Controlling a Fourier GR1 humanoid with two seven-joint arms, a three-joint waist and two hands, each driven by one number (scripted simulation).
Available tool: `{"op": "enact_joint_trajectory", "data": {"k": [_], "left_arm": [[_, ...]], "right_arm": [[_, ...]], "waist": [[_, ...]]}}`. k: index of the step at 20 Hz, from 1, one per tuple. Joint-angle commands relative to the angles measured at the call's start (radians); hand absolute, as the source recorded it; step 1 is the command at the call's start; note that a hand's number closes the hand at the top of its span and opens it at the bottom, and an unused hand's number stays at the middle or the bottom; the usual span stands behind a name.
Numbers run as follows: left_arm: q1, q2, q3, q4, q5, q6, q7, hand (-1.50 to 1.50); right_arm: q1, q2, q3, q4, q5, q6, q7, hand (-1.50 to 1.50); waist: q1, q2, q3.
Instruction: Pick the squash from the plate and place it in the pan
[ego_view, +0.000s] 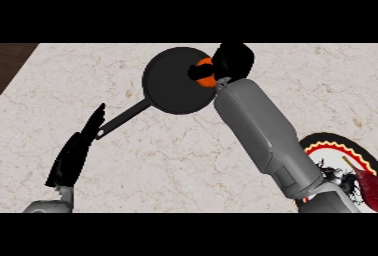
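A dark round pan (171, 82) lies on the marble counter at upper middle, its handle (125, 116) running down-left. My right hand (232, 61) hangs over the pan's right rim, fingers curled round the orange squash (206, 72), of which only a patch shows. The decorated plate (359, 157) with a black, red and yellow rim sits at the lower right, partly hidden by my right forearm. My left hand (74, 152) rests at the lower left, fingers straight and pointing up, its tips close to the handle's end.
The counter's left edge and dark wood floor (13, 59) show at the upper left. Bare marble (177, 165) stretches between the two arms and to the right of the pan.
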Motion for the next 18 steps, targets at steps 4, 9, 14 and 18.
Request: {"op": "enact_joint_trajectory", "data": {"k": [4, 9, 14, 18], "left_arm": [[-0.036, -0.01, -0.015, 0.011, 0.0, -0.012, 0.004, 0.0], [-0.038, -0.007, -0.02, 0.009, 0.006, -0.027, 0.002, 0.0], [-0.056, -0.023, -0.019, 0.033, -0.001, -0.012, 0.0, 0.0], [-0.03, -0.018, -0.009, 0.004, 0.006, -0.008, 0.014, 0.0]], "right_arm": [[-0.006, 0.002, -0.159, 0.089, -0.271, -0.145, -0.044, -1.5], [-0.006, 0.002, -0.198, 0.1, -0.391, -0.293, -0.17, -1.5], [-0.015, 0.002, -0.188, 0.114, -0.391, -0.508, -0.305, -1.5], [-0.033, 0.002, -0.233, 0.136, -0.404, -0.68, -0.342, -1.5]], "waist": [[0.036, 0.019, 0.004], [0.057, 0.016, 0.004], [0.043, 0.015, 0.002], [0.029, 0.003, 0.002]]}}
